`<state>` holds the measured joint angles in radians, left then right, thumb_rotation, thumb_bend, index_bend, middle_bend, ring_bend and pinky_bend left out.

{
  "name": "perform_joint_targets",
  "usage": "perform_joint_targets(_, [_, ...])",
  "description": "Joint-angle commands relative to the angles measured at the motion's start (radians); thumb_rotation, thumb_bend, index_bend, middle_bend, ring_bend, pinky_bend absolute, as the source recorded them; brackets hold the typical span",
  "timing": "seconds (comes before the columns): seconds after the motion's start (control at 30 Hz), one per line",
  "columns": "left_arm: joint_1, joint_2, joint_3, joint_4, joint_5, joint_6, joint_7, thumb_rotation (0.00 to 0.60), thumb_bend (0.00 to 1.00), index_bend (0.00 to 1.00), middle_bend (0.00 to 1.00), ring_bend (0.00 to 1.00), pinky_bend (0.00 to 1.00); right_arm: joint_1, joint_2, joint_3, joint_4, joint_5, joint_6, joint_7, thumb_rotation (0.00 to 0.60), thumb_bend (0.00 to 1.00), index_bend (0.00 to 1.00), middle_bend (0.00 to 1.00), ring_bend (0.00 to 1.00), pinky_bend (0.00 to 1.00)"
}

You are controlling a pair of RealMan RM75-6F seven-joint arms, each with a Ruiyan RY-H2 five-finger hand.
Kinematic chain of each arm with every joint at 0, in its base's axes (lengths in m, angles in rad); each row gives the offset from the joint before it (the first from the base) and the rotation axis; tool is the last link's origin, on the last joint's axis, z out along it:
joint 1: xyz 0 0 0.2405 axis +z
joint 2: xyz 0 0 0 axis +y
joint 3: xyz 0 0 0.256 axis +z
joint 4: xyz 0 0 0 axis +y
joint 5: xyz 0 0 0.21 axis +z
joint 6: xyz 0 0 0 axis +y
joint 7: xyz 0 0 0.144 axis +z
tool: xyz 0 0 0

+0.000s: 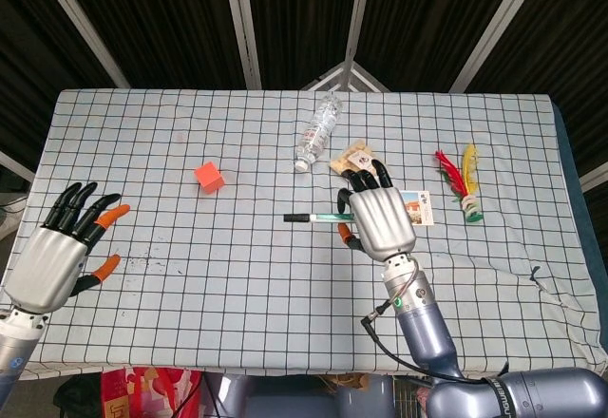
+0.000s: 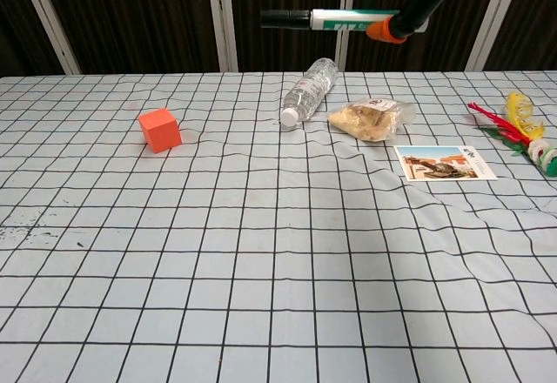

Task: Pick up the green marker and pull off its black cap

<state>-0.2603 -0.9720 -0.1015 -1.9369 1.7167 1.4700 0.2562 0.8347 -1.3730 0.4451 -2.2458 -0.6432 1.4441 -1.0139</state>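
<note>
Green and white along its barrel, the marker [image 2: 348, 20] is up off the table, held level near the top centre of the chest view. Its long axis runs left to right across the frame, and its black cap [image 2: 285, 19] is on, pointing toward the left edge. In the head view we see the same marker just left of centre, again lying horizontally with the cap end to the left.

Our right hand [image 1: 381, 220] grasps the marker's right end, fingers curled around the barrel, the back of the hand facing the head camera. Its forearm runs down to the lower right of that frame. In the chest view only an orange fingertip and some dark fingers show, at the top edge.

Our left hand [image 1: 57, 260] sits at the lower left of the head view, back up, fingers spread apart and holding nothing. It is well apart from the marker.

Below the marker, the checked tablecloth [image 2: 261, 270] carries an orange cube [image 2: 159, 130] in the upper left, a clear water bottle [image 2: 308, 92] lying on its side at upper centre, and a small snack bag [image 2: 367, 118] just right of it. A picture card [image 2: 442, 162] lies further right, and a feathered shuttlecock [image 2: 520, 130] is at the right edge.
</note>
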Motion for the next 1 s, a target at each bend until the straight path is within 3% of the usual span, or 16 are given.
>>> perform_joint_targets(0.03, [-0.010,-0.022,0.002,-0.015,0.017,-0.007,0.024,0.600,0.38,0.23,0.16,0.00,0.00,0.028,0.009,0.005,-0.037,0.022,0.035,-0.033,0.600,0.53,0.66,0.23,0.21,0.09])
perform_joint_targets(0.23, [-0.039,-0.096,-0.022,-0.017,0.023,-0.012,0.049,0.600,0.37,0.26,0.18,0.00,0.00,0.066,0.009,0.011,-0.110,0.035,0.089,-0.052,0.600,0.52,0.66,0.23,0.21,0.09])
perform_joint_targets(1.0, [-0.130,-0.376,-0.069,0.086,0.091,-0.001,0.122,0.600,0.37,0.35,0.24,0.00,0.04,0.126,-0.047,-0.021,-0.110,0.011,0.155,0.022,0.600,0.52,0.67,0.23,0.21,0.09])
